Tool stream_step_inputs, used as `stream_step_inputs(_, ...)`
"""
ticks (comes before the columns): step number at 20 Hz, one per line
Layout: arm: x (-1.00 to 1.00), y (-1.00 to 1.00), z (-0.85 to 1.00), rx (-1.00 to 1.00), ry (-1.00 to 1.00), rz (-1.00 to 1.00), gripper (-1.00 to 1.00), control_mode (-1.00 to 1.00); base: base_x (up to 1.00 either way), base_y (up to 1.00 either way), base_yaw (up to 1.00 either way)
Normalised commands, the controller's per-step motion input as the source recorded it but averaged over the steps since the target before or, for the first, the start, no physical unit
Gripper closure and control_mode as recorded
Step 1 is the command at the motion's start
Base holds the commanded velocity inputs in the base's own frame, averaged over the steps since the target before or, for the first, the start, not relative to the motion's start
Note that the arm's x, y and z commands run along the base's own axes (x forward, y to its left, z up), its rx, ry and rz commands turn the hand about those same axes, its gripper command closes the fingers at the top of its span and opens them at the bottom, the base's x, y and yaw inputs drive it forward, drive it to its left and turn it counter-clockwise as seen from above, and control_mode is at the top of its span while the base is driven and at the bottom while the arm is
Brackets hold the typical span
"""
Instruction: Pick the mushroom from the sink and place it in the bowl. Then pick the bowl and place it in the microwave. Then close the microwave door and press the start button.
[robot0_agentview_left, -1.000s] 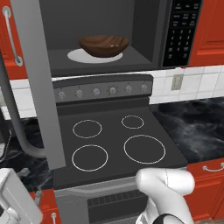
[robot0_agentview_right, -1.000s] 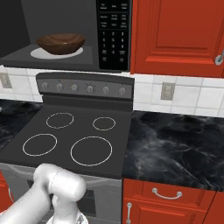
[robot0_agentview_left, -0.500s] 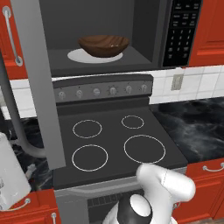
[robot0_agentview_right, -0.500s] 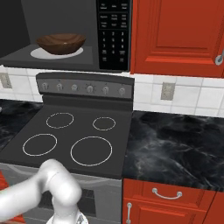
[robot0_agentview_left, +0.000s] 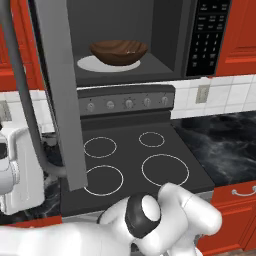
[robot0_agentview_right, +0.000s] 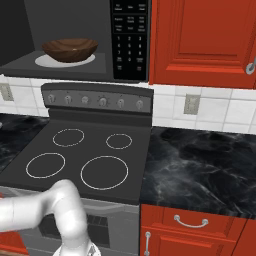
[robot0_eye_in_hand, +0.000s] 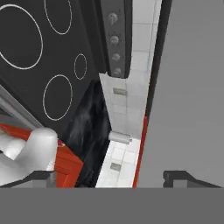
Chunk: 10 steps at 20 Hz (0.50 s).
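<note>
Bowl (robot0_agentview_left: 119, 51) sits on the turntable inside the microwave (robot0_agentview_right: 75, 67); mushroom too small to confirm. Door (robot0_agentview_left: 61, 95) hangs open at 9 o'clock. Fingers (robot0_eye_in_hand: 41, 176) spread wide, empty. Closing and start remain.

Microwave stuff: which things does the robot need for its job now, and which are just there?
Needed: bowl on the turntable inside the microwave; microwave door, standing open; keypad.

Just there: stovetop, stove knobs, red cabinets, wall outlet.
</note>
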Motion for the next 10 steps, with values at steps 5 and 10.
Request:
stream_step_inputs(5, 0.01, -1.00, 0.01, 0.16, 0.00, 0.00, -1.00, -1.00, 0.00, 0.00, 0.00)
stream_step_inputs(10, 0.00, -1.00, 0.11, 0.17, 0.00, 0.00, -1.00, -1.00, 0.00, 0.00, 0.00)
